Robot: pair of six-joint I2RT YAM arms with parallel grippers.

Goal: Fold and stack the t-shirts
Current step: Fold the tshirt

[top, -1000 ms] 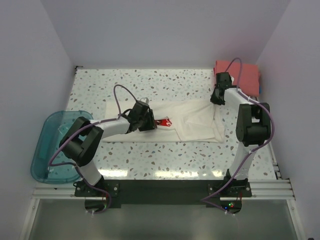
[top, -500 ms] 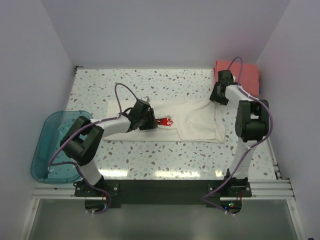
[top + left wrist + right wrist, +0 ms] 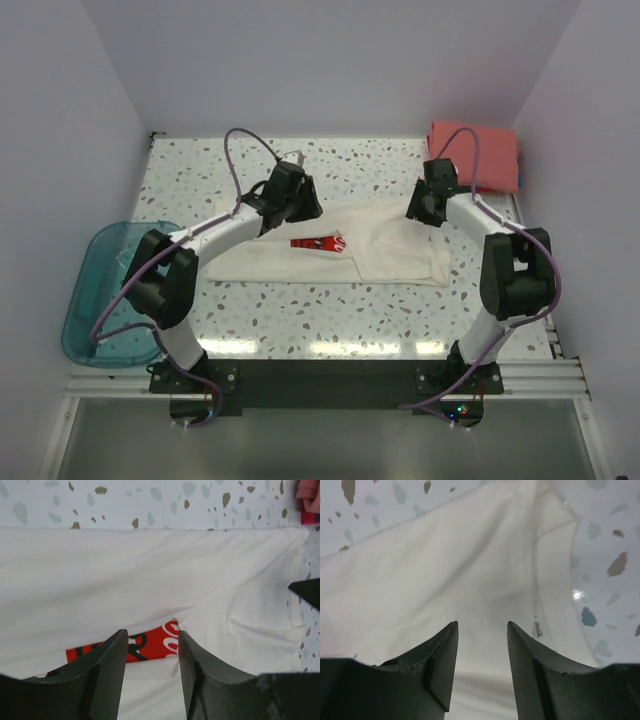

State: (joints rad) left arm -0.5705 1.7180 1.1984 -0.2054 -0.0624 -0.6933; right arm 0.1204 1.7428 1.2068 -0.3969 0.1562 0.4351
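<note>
A cream-white t-shirt (image 3: 380,245) lies folded into a long strip across the middle of the speckled table, its red-and-white print (image 3: 318,243) facing up. My left gripper (image 3: 298,205) hovers open over the strip's far edge. In the left wrist view the print (image 3: 150,647) shows between the open left gripper's (image 3: 151,632) fingers. My right gripper (image 3: 416,212) is open above the shirt's right end, and white cloth (image 3: 445,570) shows between its fingers. A folded coral-red t-shirt (image 3: 475,152) lies at the far right corner with a blue edge (image 3: 521,181) under it.
A translucent teal tub (image 3: 105,290) sits at the table's left edge beside the left arm's base. Walls close in the table on the left, far and right sides. Bare speckled tabletop (image 3: 330,310) lies between the shirt and the arm bases.
The right gripper opened, let go of the shirt's right end and shifted slightly left. The left gripper rose from beside the print and moved back to the far edge, uncovering the print.
</note>
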